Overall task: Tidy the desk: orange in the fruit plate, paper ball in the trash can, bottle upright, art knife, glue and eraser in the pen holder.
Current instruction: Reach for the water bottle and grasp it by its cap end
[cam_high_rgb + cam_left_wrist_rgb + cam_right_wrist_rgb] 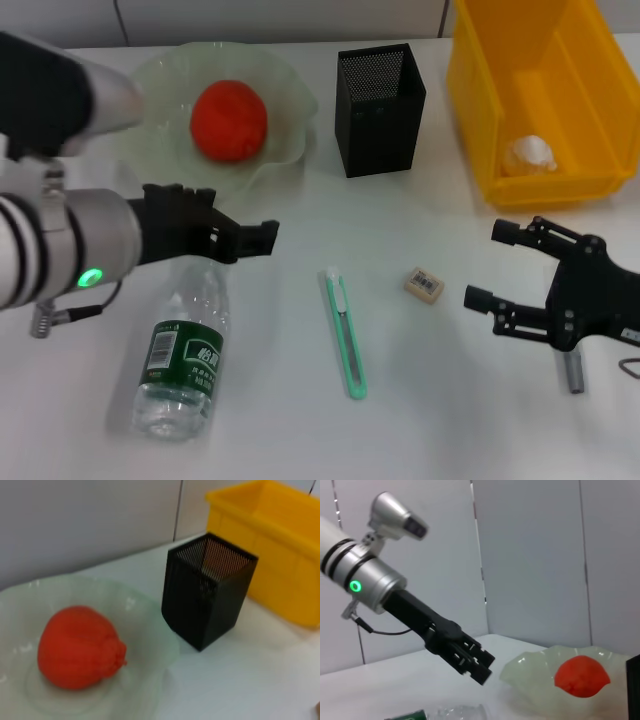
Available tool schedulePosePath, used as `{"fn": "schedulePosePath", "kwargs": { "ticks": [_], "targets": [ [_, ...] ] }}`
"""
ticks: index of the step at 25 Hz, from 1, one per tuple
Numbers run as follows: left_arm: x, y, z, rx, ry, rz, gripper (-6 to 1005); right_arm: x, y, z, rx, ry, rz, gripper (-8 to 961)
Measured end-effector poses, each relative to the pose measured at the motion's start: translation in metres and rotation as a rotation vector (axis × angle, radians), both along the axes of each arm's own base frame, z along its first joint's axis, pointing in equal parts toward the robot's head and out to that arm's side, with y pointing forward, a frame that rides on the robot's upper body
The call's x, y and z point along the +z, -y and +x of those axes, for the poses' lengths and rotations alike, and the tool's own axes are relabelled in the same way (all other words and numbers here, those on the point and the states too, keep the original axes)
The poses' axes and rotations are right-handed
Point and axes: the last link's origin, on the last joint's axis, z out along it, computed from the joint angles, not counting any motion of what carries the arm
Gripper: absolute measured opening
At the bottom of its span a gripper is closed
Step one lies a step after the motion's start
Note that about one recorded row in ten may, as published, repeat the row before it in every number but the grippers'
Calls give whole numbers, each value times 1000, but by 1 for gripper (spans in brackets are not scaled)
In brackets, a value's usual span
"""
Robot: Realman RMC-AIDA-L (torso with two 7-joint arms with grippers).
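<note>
On the left of the desk (pixel 300 430) the left gripper (pixel 262 238) hangs above the bottle (pixel 183 360), its fingers wide open and holding nothing. The bottle lies on its side under that arm, cap end hidden beneath the gripper, green label facing up. Behind it, at the back left, the plate (pixel 290 120) holds the orange (pixel 229 120), which sits near the bowl's middle. The left wrist view shows the same orange (pixel 80 647) in the plate (pixel 150 630), with the holder (pixel 207 597) just beside the plate's rim and the can (pixel 270 545) beyond it. In the right wrist view the left gripper (pixel 481 666) shows from the side, fingers open, near the plate (pixel 530 672) and orange (pixel 582 675).

At the middle front, the knife (pixel 345 332) lies flat, white tip pointing away from the robot. The holder (pixel 380 110) stands upright behind it at the back. Just right of the knife lies the eraser (pixel 424 284), sticker up, apart from both.

At the right, the right gripper (pixel 490 265) hovers low with its fingers spread wide, empty, near the eraser. A grey stick, the glue (pixel 573 373), pokes out from under that gripper's body. Behind, at the back right, the can (pixel 480 130) holds the paper ball (pixel 528 154) on its floor.
</note>
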Motion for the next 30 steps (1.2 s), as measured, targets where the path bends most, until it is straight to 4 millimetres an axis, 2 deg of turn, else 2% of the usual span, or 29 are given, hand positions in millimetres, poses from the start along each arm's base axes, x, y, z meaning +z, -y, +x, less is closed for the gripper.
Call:
{"fn": "schedulePosePath", "kwargs": {
  "ticks": [4,14,20,30],
  "targets": [
    [-8,-3,-7,21,-37,-14,815,-7,3,3,3,1,-5,852],
    [-12,-23,-40,126,-61,-8,816,-14,3,3,1,-1,-14,853],
    [-20,-26,-45,164,-38,-48,815,-14,2,4,-7,3,-13,852],
    [-21,-29,-51,192,-41,-59,816,-15,2,5,-16,5,-13,853]
  ]
}}
